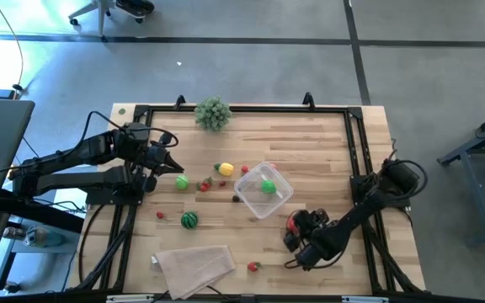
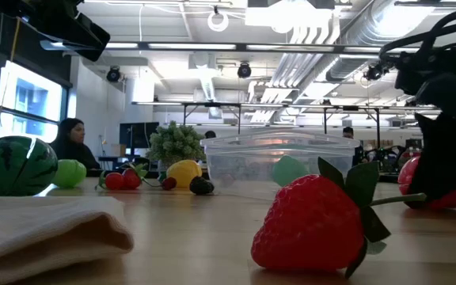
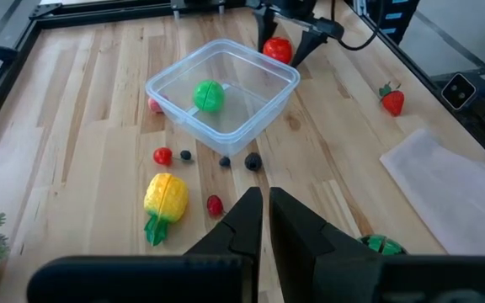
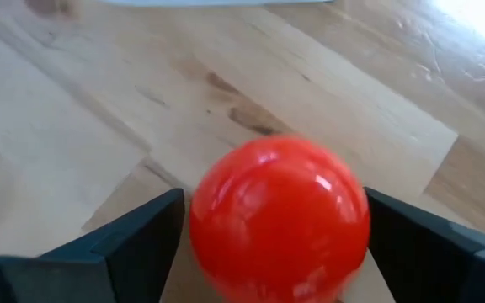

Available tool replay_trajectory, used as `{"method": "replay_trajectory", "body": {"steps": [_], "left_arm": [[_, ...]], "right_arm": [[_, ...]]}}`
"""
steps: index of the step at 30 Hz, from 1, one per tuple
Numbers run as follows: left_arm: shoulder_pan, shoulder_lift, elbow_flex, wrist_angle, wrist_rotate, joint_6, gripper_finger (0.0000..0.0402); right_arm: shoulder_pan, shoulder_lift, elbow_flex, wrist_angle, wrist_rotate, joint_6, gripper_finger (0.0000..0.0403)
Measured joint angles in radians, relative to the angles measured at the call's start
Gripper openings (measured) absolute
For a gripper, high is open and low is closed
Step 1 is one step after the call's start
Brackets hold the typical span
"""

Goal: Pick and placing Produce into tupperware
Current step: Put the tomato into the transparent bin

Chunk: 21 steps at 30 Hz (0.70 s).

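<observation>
— Well, where's the tupperware?

— On the worktop, near my right claw, holding one green piece so far.

— And the claw?

— Spread wide around a red ball, one finger each side; I can't tell whether they touch it. I judge this the pick step: next, close, lift, carry it over the rim. Left claw waits shut, empty.

Four cameras, one table

The high view looks straight down on the whole table. The low view sits at table-top height, close behind a strawberry, facing the room. The left wrist view looks across at the tupperware; all three share it. The right wrist view is close on a red ball.
</observation>
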Motion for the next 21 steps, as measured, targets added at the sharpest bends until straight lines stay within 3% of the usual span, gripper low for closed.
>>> {"method": "replay_trajectory", "body": {"steps": [21], "left_arm": [[0.0,0.0,0.0,0.0,0.0,0.0,0.0017]], "right_arm": [[0.0,0.0,0.0,0.005,0.001,-0.007,0.0252]]}}
